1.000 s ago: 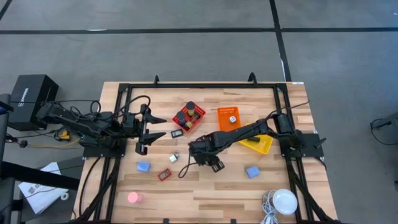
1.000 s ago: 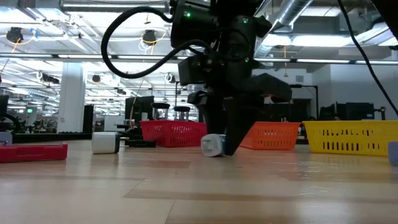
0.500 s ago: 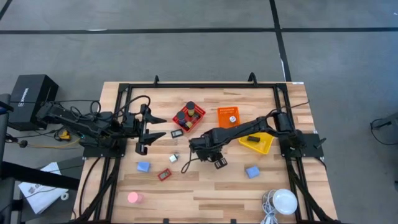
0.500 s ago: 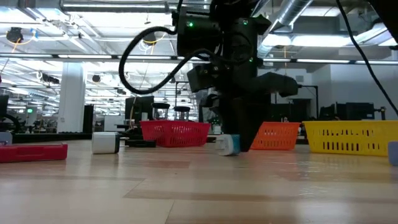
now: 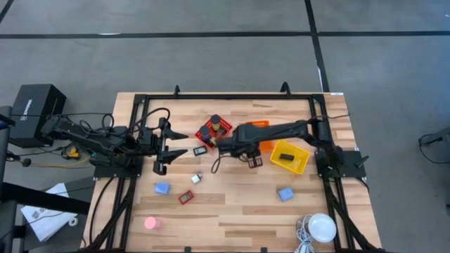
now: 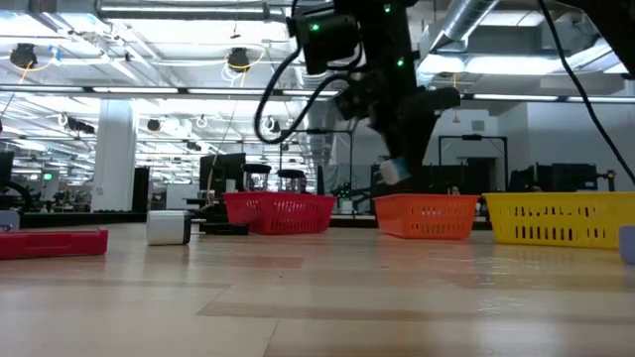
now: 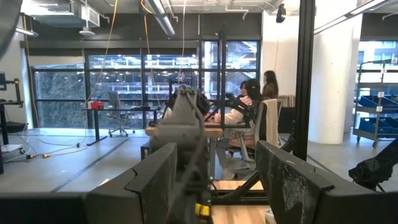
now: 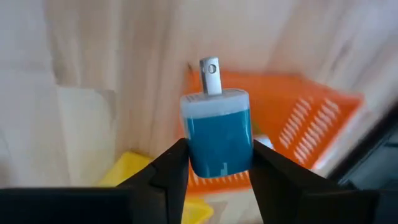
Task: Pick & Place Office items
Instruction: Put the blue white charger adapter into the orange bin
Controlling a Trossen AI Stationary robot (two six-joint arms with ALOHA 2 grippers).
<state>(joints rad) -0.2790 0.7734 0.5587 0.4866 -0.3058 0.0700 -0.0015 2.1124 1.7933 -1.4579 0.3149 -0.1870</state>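
My right gripper point(image 5: 253, 160) is shut on a small blue block point(image 8: 217, 134) with a white cap and a metal prong. It hangs in the air just on the near side of the orange basket point(image 5: 261, 125); in the low view the block point(image 6: 394, 171) is above the basket's rim point(image 6: 427, 201). My left gripper point(image 5: 183, 143) waits open at the table's left, with nothing between its fingers point(image 7: 155, 180). Loose items lie flat on the wood: a blue block point(image 5: 162, 187), a red-framed piece point(image 5: 185, 197), a silvery bit point(image 5: 196, 178), a pink disc point(image 5: 150, 223) and another blue block point(image 5: 285, 193). My right gripper pinches the blue block by two opposite sides point(image 8: 194, 152), one finger point(image 8: 168, 168) on each. The fingers come steeply from above, slanting down. The capped end with the prong point(image 8: 210, 74) points away from the gripper. The block is lifted clear of the table, tilted.
The red basket point(image 5: 214, 131) holds black rolls; the yellow basket point(image 5: 299, 163) holds a black rectangle point(image 5: 285, 158). A framed black rectangle point(image 5: 200, 150) lies beside the red basket. A white round lamp point(image 5: 322, 226) stands at the near right. My right arm's cable point(image 5: 213, 161) loops down.
My right gripper has risen from the table and gone toward the far edge and the right, toward the orange basket, tipping more steeply downward. The blue block, which was down at the table, is now lifted clear and carried along.
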